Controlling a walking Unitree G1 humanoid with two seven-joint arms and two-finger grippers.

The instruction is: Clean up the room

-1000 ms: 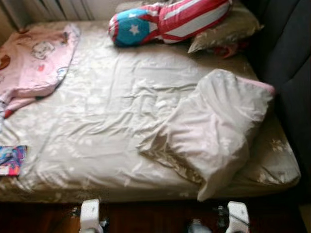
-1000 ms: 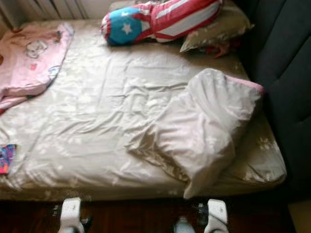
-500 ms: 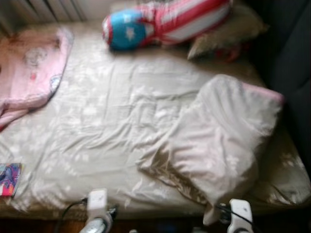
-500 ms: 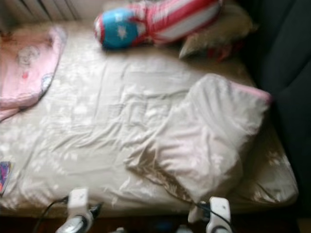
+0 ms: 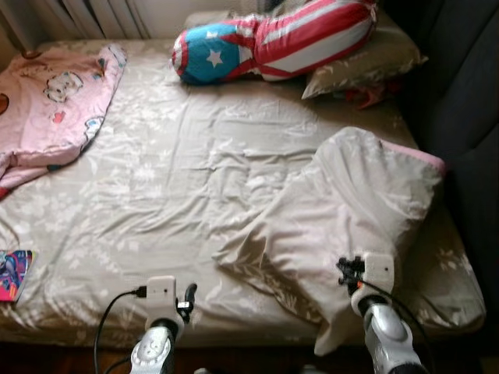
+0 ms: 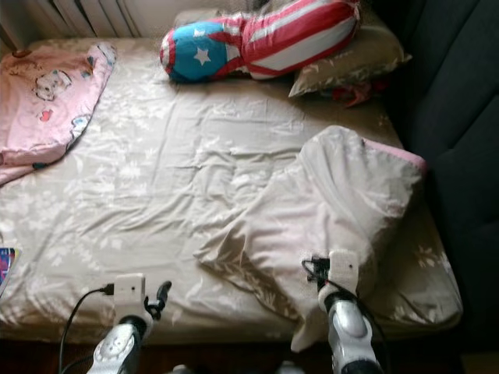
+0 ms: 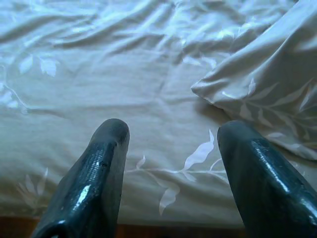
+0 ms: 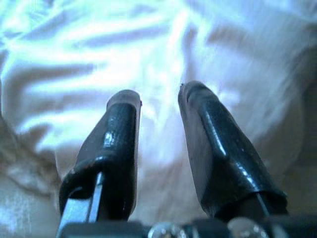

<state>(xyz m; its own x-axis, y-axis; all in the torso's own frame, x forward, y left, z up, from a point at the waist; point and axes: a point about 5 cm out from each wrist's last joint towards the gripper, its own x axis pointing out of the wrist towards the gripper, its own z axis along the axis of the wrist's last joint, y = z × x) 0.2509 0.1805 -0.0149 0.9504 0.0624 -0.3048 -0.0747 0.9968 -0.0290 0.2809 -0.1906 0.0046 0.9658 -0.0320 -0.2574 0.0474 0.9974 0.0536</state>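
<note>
Folded duvet (image 5: 351,210) under parted right hand (image 8: 158,101), left hand (image 7: 171,131) open over sheet (image 7: 99,74)

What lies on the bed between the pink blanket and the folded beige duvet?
Nothing: between the pink blanket and the folded beige duvet, the left eye view shows wrinkled beige sheet.

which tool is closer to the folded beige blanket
Right. The right tool hovers directly over the folded beige blanket; the left tool sits over bare sheet beside the blanket's corner.
</note>
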